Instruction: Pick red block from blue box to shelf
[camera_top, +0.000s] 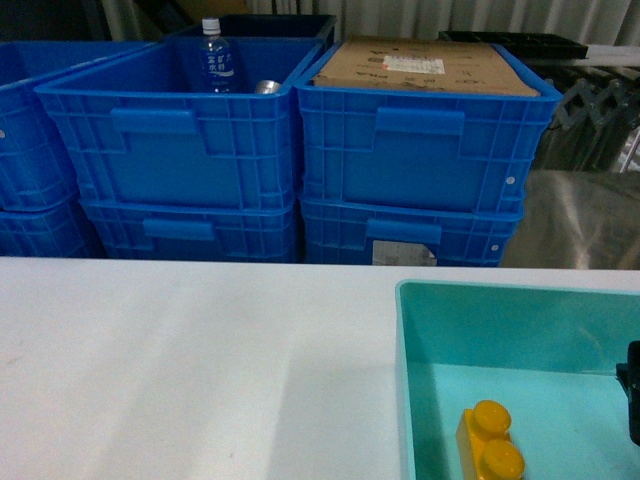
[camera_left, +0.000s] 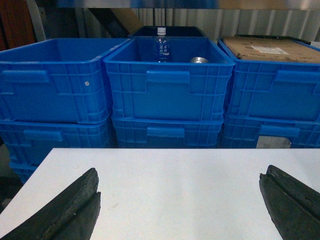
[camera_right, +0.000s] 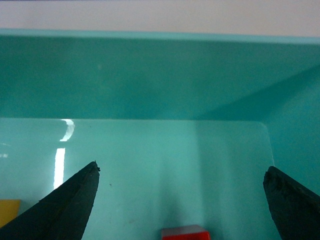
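Right pincer (camera_right: 181, 200) is down inside the blue box (camera_right: 150, 80), its two dark fingers (camera_right: 70, 205) spread wide apart with nothing between them. Just below the gap, at the bottom edge of the right wrist view, a sliver of the red block (camera_right: 185, 233) shows on the box floor, clear of both fingers. A yellow corner (camera_right: 9, 210) peeks in at the far left of that view, partly behind the left finger.

From the head view, the blue box (camera_top: 420, 380) sits on the white tabletop (camera_top: 190, 370) at the lower right, and the yellow two-stud brick (camera_top: 490, 445) lies inside it near the left wall. A dark bit of the right arm (camera_top: 632, 390) cuts in at the right edge; the red block is not visible from here.

Left pincer (camera_left: 180, 200) hangs over bare tabletop (camera_left: 180, 185), fingers (camera_left: 65, 210) wide apart, holding nothing.

Behind the tabletop, blue ribbed crates (camera_top: 180, 140) are stacked two high. One holds a water bottle (camera_top: 215, 60) standing upright; the next carries a cardboard box (camera_top: 420, 68) on top
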